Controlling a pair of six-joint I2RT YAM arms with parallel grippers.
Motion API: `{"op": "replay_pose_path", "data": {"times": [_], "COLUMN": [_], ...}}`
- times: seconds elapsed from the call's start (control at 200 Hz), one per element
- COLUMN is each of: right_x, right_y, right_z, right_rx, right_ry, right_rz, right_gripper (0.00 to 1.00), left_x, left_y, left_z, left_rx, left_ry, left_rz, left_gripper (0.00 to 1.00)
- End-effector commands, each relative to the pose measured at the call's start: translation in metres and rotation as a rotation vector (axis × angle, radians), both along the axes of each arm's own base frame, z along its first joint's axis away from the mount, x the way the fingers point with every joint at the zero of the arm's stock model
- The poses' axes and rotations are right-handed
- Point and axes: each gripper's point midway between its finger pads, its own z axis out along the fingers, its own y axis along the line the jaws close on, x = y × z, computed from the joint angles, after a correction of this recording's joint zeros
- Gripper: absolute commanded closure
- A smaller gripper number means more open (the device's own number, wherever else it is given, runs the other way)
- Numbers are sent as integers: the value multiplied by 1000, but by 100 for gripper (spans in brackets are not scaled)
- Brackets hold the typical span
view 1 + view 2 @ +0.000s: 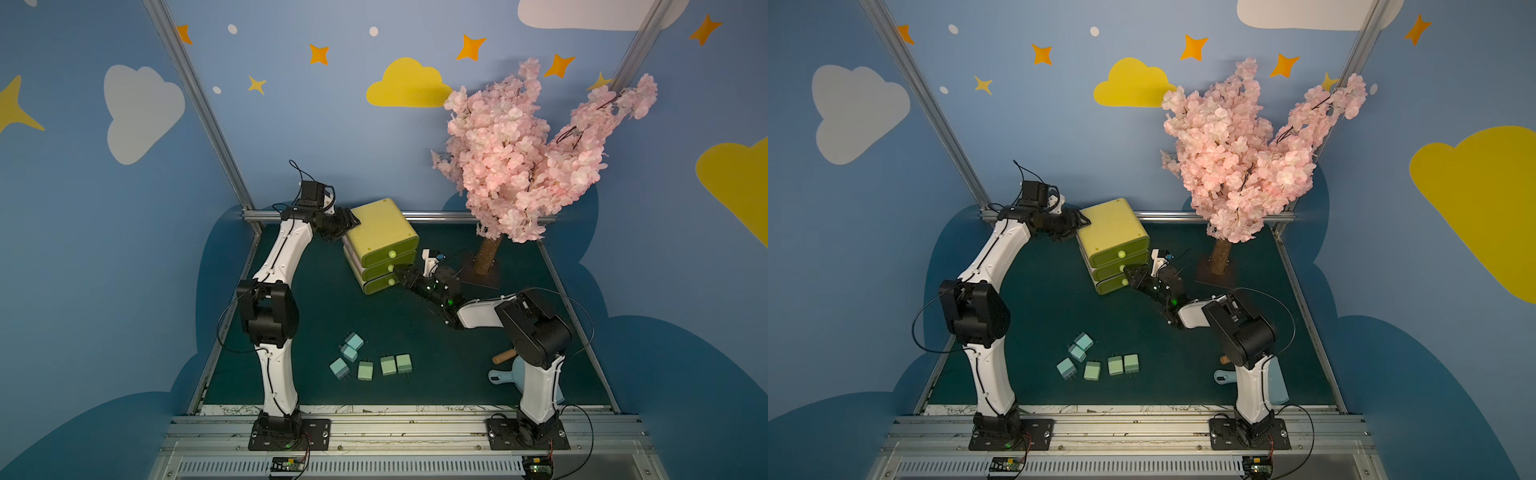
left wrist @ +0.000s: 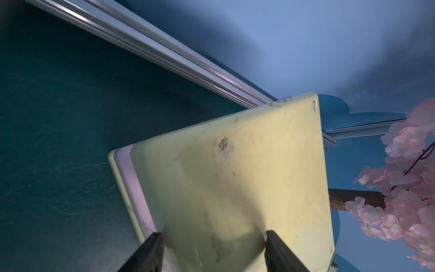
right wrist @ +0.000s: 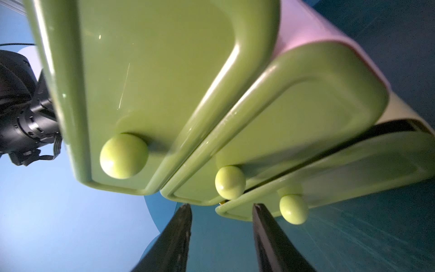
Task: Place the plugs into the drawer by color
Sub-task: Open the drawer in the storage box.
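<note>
Judging the drawer [image 1: 380,232] as light, hollow, glossy plastic: stiff, but I expect it to skate on the mat if pulled unbraced. It sits far centre, turned at an angle. Best hold is a round knob, pinched with the fingertips. It's smooth, so slip risk.

The right gripper [image 3: 221,208] has its jaws parted and holds nothing, with its tips just short of the middle knob [image 3: 229,182]. The bottom drawer front [image 3: 353,164] looks slightly out, with a dark gap above it.

The left gripper [image 1: 352,221] is at the chest's far-left top corner. In the wrist view its fingers [image 2: 153,249] stand apart with the chest top between them. I can't tell if they actually pinch it.

Plugs are near centre, well apart from the chest: three blue plugs [image 1: 349,353] and three green plugs [image 1: 388,365]. No pink ones are in view. I'd call them small, rigid and light. I'd grip across the flat sides, not the prongs.

The surface is a dark green mat [image 1: 415,332], scuffed and flat. The room has blue walls with clouds and stars and a metal frame rail [image 1: 436,216] at the far edge. There's a pink blossom tree [image 1: 519,166] far right and a pale blue dustpan [image 1: 505,376] near right.
</note>
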Motion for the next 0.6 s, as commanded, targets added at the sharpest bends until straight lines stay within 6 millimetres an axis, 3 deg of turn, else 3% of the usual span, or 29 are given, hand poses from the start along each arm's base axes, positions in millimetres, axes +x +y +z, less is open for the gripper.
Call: {"op": "replay_pose_path", "data": {"times": [0.0, 0.596], "right_x": [7, 19], "right_y": [5, 18], "right_z": [5, -5], "right_rx": [31, 74], "right_ry": [-18, 28], "right_rz": [16, 36], "right_gripper": [53, 53], "left_x": [-5, -8], "left_y": [0, 2], "left_z": [-8, -12], "left_rx": [-2, 0], "left_ry": [26, 36], "left_rz": [-10, -10], "left_gripper": [32, 34]}}
